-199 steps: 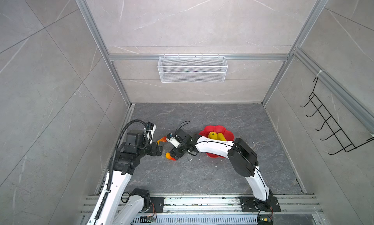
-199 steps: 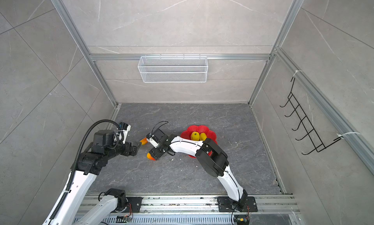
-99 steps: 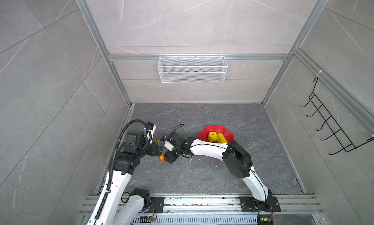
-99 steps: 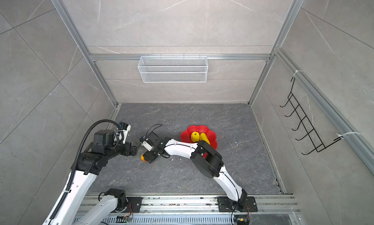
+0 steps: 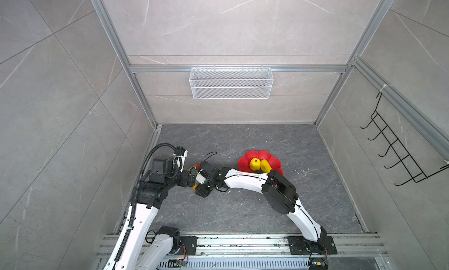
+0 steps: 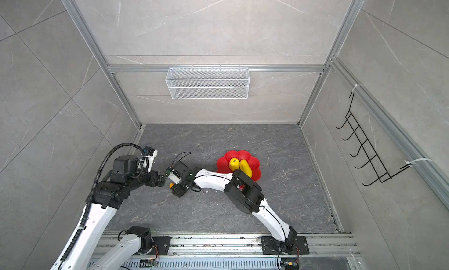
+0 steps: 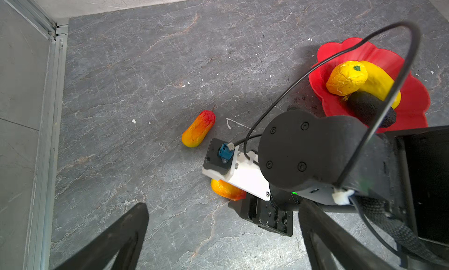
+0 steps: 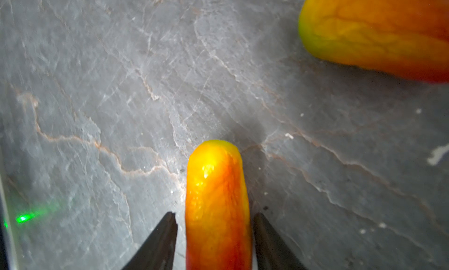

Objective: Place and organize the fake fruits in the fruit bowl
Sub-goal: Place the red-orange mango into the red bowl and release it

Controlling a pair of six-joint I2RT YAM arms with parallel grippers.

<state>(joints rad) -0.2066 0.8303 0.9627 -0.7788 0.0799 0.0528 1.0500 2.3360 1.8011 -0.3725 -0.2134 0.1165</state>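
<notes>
The red flower-shaped fruit bowl [image 5: 247,157] [image 6: 228,157] [image 7: 413,91] holds a round yellow fruit [image 5: 254,163] [image 7: 346,78], a long yellow one [image 5: 266,166] [image 7: 379,79] and a dark oval [image 7: 369,108]. Two red-orange-yellow oblong fruits lie on the floor left of it. My right gripper [image 8: 215,216] [image 5: 198,186] is down over one of them [image 8: 217,203] [image 7: 227,189]. Its fingers flank the fruit with thin gaps on both sides. The other oblong fruit [image 7: 198,129] [image 8: 379,33] lies free a little further back. My left gripper [image 7: 223,234] hangs open and empty, right beside the right gripper.
A white wire basket [image 5: 230,86] hangs on the back wall. A black hook rack [image 5: 393,154] hangs on the right wall. The left wall and its aluminium rail [image 7: 48,110] run close by the left arm. The two wrists nearly touch.
My right gripper has slid left across the floor towards the left gripper. Its jaws have narrowed around the oblong fruit. The left arm has stayed put.
</notes>
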